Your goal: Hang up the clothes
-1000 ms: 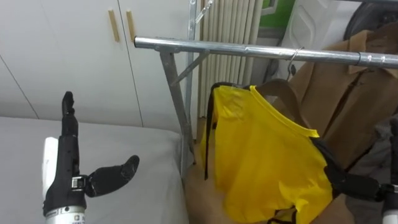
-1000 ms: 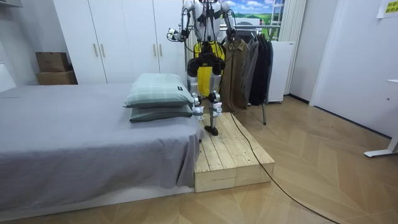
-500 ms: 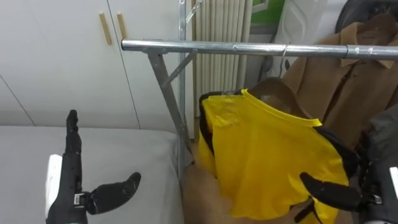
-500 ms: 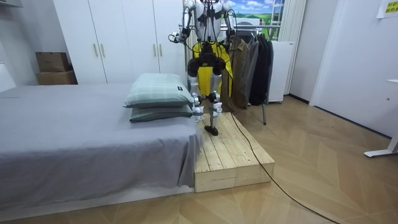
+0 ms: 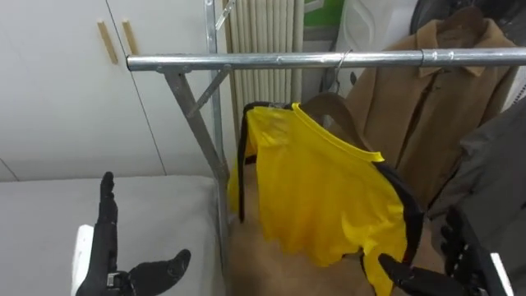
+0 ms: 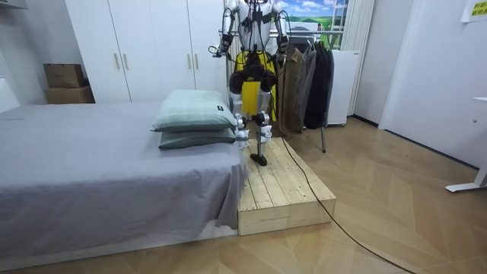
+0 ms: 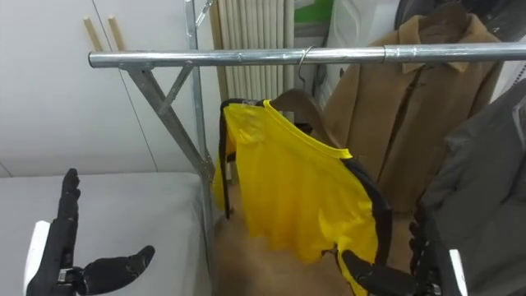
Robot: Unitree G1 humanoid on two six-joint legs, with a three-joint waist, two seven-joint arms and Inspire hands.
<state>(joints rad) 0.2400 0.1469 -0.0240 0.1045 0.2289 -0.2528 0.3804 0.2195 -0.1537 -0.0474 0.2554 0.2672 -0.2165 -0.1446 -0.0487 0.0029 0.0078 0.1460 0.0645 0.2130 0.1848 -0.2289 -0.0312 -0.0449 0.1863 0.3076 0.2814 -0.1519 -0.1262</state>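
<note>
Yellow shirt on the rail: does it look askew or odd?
Yes. The yellow shirt hangs crooked under the rail: its neckline slopes steeply down to the right, with the hanger poking out bare above it.

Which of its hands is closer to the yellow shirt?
Right. The right hand is by the shirt's lower right corner; the left hand is well off to its left, over the bed.
</note>
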